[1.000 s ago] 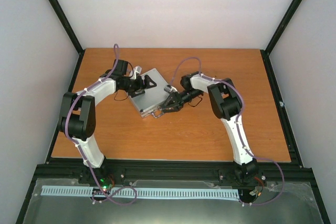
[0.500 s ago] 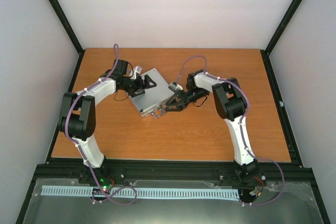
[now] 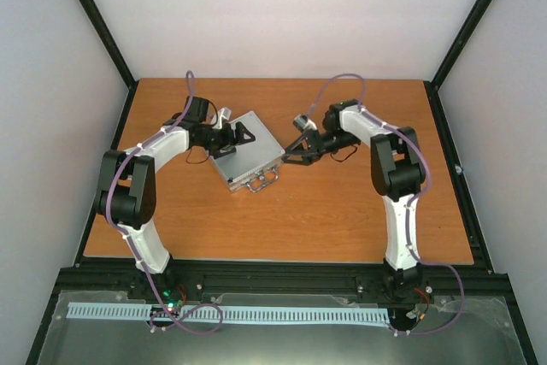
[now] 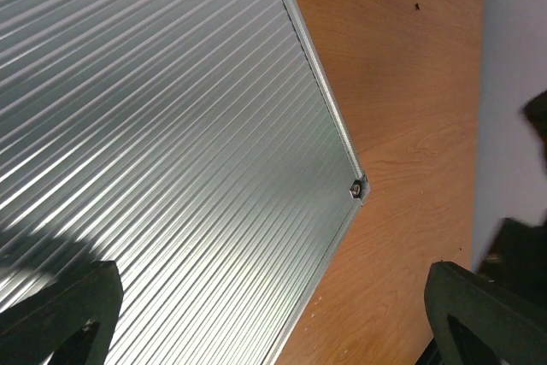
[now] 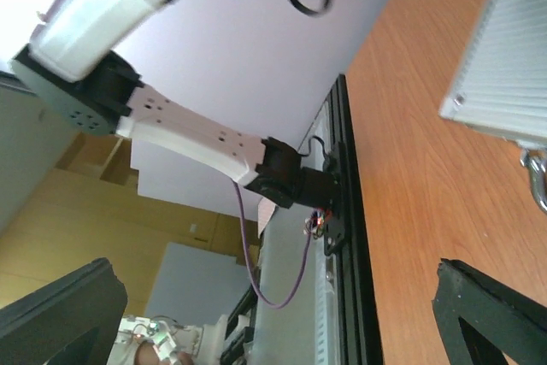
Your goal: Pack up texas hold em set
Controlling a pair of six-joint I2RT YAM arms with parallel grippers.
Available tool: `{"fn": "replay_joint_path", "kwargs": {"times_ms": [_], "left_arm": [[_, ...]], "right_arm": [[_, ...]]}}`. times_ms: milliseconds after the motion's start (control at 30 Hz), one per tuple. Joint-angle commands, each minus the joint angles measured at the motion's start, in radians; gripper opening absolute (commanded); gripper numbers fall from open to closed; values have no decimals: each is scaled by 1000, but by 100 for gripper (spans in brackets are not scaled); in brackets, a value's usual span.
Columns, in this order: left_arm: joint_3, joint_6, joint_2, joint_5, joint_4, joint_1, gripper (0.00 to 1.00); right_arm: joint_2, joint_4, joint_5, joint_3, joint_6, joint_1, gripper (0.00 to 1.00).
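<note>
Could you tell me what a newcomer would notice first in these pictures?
The closed silver case lies at an angle on the wooden table, left of centre, its handle toward the near edge. The left hand sits open over its far left side; the right hand, also open, hangs just off its right side, not touching.

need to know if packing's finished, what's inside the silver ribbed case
Nothing inside shows: the silver ribbed aluminium case lies shut on the wooden table. Only its outer shell and metal handle are visible; any contents are covered.
</note>
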Motion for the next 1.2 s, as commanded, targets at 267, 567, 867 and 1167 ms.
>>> {"fn": "replay_joint_path", "kwargs": {"times_ms": [267, 567, 867, 1167], "left_arm": [[80, 52, 17, -53, -182, -2, 100], [69, 65, 32, -70, -175, -2, 100], [54, 83, 43, -99, -171, -2, 100], [42, 92, 66, -105, -166, -2, 100]], "right_arm": [[-229, 317, 995, 280, 816, -57, 100], [-303, 414, 1368, 75, 939, 109, 100], [-470, 753, 1166, -242, 943, 285, 100], [-449, 1045, 1003, -400, 899, 317, 100]]}}
